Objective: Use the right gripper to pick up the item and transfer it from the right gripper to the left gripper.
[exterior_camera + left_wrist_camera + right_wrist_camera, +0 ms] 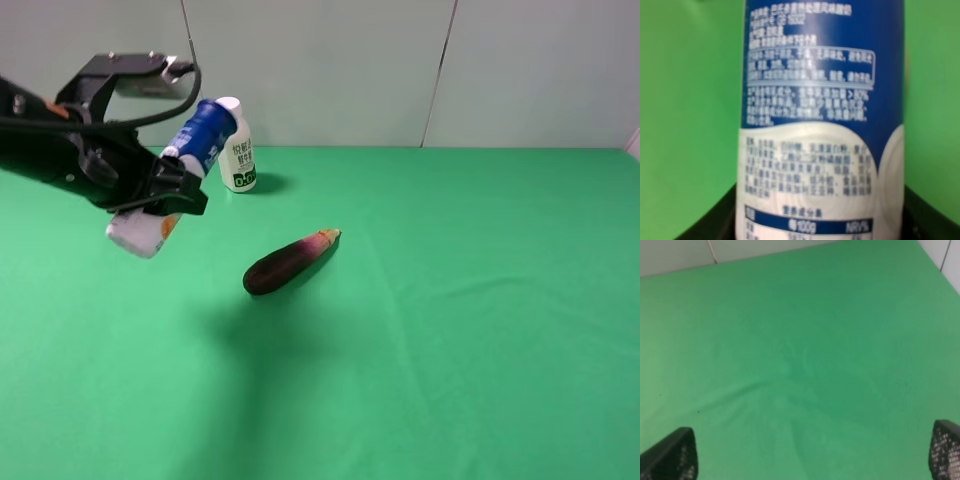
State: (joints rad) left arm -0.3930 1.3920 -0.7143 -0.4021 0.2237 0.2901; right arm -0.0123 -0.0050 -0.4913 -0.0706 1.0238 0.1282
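Left gripper (165, 190) has the bottle (203, 135) clamped tight in its jaws, tilted with the blue end uppermost, held clear above the left side of the green table (480, 300). Right gripper (807, 455) hangs over bare cloth, jaws spread wide, holding nothing. An eggplant (290, 262) lies mid-table and a milk bottle (238, 160) stands behind it.

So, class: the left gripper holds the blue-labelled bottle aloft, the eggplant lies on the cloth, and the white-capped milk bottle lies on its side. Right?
No: the milk bottle stands upright, as the exterior high view shows. The left gripper, blue-labelled bottle and eggplant are as stated.
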